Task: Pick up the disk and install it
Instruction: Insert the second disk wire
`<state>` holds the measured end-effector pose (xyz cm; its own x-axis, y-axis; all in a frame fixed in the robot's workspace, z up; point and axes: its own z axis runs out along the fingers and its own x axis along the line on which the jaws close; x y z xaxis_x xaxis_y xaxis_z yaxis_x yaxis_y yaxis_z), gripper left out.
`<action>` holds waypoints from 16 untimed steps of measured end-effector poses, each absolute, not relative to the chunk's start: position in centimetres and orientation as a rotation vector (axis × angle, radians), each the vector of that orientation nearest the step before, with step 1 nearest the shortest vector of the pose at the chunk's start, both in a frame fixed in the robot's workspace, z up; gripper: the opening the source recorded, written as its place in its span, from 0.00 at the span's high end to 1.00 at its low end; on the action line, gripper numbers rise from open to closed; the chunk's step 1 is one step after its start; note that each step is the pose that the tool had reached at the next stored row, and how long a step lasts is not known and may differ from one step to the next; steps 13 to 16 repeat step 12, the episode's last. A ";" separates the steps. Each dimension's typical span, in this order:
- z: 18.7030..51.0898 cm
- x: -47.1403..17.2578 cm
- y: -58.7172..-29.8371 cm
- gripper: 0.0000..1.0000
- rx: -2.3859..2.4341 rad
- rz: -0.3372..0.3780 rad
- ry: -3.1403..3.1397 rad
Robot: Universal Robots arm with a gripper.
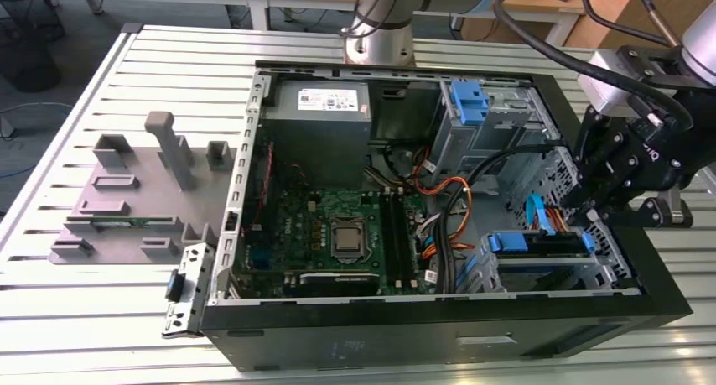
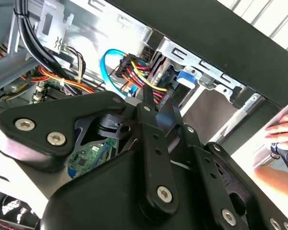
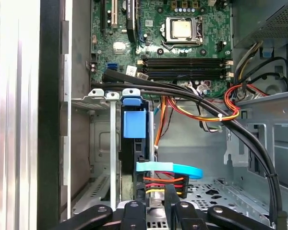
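A slatted metal table (image 1: 168, 58) is standing in the exterior view. An open black computer case (image 1: 448, 335) is lying flat on it, and a grey fixture plate (image 1: 123, 209) with upright blocks is sitting just beside the case, toward the exterior view's left.

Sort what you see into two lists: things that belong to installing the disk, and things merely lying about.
Job: disk in blue carrier; drive cage; gripper; computer case.
Lying about: grey fixture plate; power supply; motherboard; person's hand.
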<state>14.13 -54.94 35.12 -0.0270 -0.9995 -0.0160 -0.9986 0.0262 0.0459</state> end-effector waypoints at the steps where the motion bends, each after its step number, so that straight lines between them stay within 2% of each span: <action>1: 35.2 14.1 -54.9 0.70 2.177 -0.068 -2.235; 16: 35.6 14.1 -54.9 0.70 2.176 -0.068 -2.235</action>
